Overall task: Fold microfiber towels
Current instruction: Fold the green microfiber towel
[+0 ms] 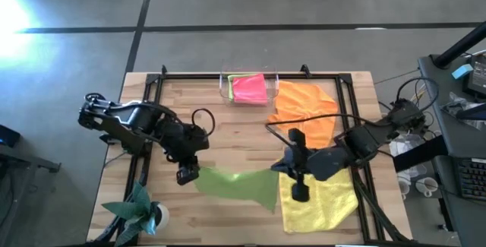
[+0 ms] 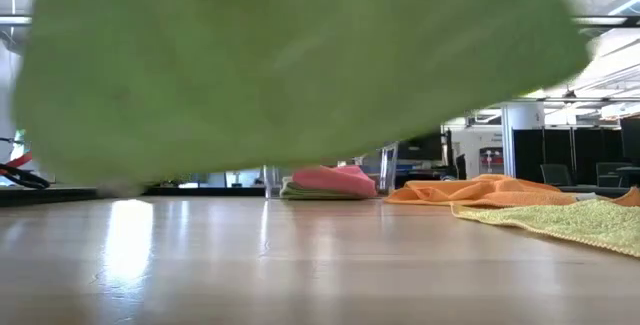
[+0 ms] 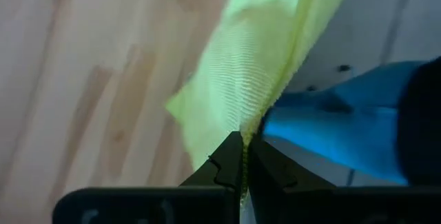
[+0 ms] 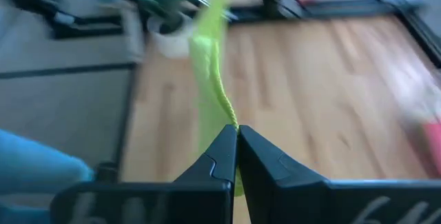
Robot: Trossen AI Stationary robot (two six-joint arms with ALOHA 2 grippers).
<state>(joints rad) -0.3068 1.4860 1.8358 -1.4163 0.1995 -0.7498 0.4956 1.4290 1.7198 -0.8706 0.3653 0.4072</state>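
A lime green microfiber towel (image 1: 239,185) is stretched between my two grippers above the near half of the table. In the low view this lime green towel (image 2: 300,65) hangs as a broad sheet, its lower edge off the wood. My left gripper (image 1: 187,175) is shut on its left end and my right gripper (image 1: 298,192) is shut on its right end. A yellow towel (image 1: 319,201) lies spread at the near right. An orange one (image 1: 304,110) lies crumpled behind it. A folded pink towel (image 1: 249,89) rests on a green one in the clear tray. My left gripper (image 3: 244,138) pinches the towel's edge (image 3: 253,122) between its two fingertips, slanting down from the table's left. The cloth runs away from the fingers, clear of the table. My right gripper (image 4: 236,129) pinches the towel's hemmed edge (image 4: 229,117) between its two fingertips, coming from the table's right. The cloth stretches away from it toward the other arm.
The clear tray (image 1: 225,87) stands at the far middle. A small artificial plant in a white pot (image 1: 144,213) sits at the near left corner. A black frame (image 1: 250,74) runs around the tabletop. Bare wood (image 1: 228,137) shows in the middle.
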